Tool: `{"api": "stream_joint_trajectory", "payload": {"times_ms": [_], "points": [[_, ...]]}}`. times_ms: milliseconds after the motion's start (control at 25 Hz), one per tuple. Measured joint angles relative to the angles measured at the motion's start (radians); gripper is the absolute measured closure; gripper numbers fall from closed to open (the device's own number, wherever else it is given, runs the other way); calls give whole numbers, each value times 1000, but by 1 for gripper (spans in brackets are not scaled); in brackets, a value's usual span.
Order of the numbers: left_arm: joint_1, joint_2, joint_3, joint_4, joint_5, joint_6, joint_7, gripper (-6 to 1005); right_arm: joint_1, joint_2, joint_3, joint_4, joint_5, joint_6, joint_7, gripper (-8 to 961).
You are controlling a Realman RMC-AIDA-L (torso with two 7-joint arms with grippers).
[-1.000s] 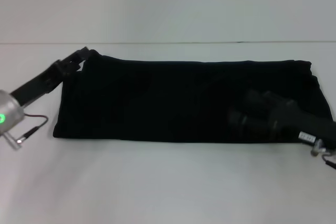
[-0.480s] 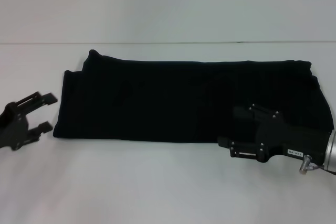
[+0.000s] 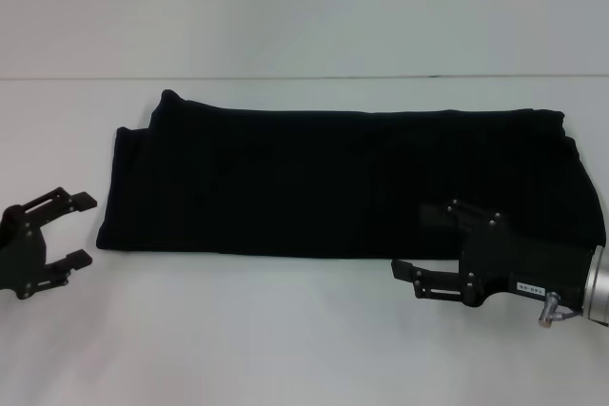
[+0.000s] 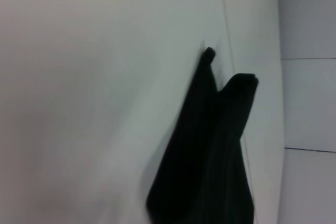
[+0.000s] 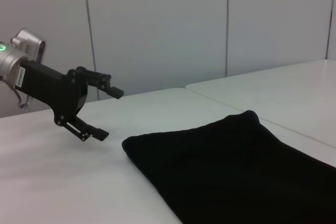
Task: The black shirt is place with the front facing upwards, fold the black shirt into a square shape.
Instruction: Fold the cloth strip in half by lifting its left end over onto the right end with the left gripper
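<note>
While folded long, the black shirt (image 3: 343, 183) lies flat.

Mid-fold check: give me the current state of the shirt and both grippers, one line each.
black shirt: folded into a long flat band on the table, plain black up, not yet square, nothing gripping it.
left gripper: open, empty, off the shirt's left end.
right gripper: open, empty, at the shirt's near edge towards its right end.
table: white, carrying the shirt.

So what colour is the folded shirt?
Plain black shirt, no print showing; the head view shows it best.
</note>
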Motion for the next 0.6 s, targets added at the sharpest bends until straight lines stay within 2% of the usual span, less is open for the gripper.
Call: {"api": "stream_joint_trajectory", "payload": {"times_ms": [200,600], "points": [[-22,-1,9,-49,18,-54,-14,110,-6,0,-2,1,0,11,0,28],[-35,-8,7,-73,16,-140,-13,112,-9,1,-14,0,0,6,-3,29]]}}
